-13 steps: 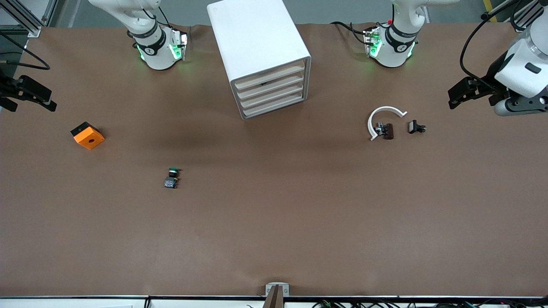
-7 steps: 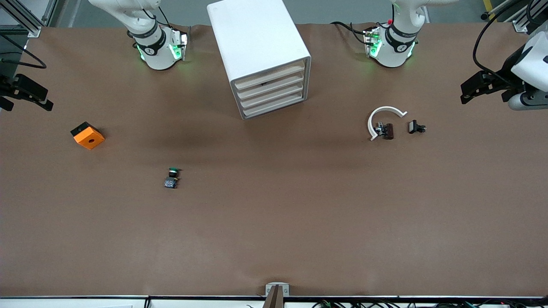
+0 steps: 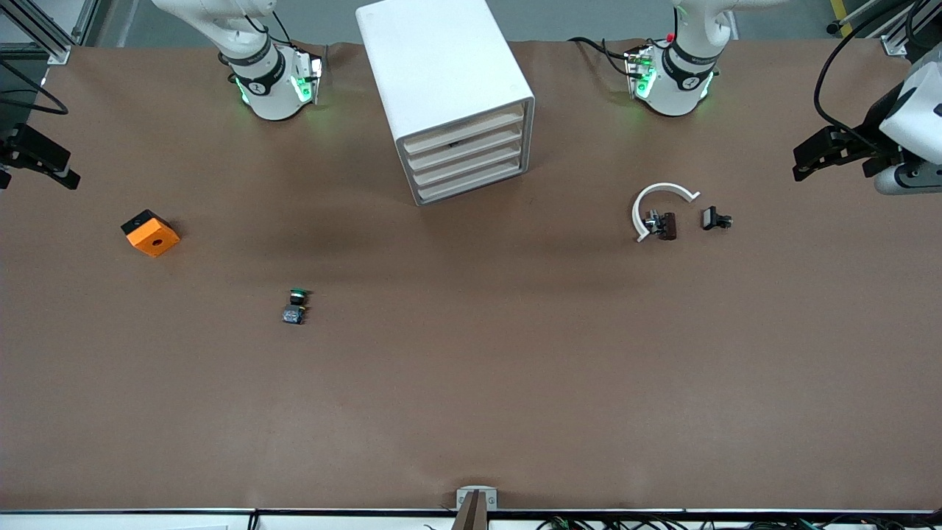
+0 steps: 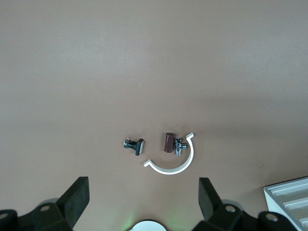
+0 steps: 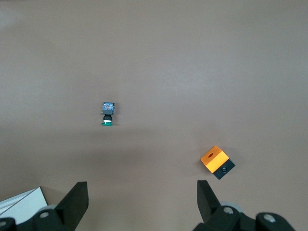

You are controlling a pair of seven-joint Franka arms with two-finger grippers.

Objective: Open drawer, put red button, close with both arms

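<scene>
Dark red button visible; also green-capped switch (image 3: 296, 305) on tabletop (image 3: 471, 383). Prob light, rigid: grip blocky body. Left gripper (image 4: 144, 204), right gripper (image 5: 139, 204): jaws wide, empty; drawer unit (image 3: 471, 158) shut.

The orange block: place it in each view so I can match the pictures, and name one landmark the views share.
Front view: the orange block lies on the table toward the right arm's end.
Left wrist view: not in it.
Right wrist view: the block lies on the table, above one raised finger in the picture.
Shared landmark: the green-capped button, also in the right wrist view.
</scene>
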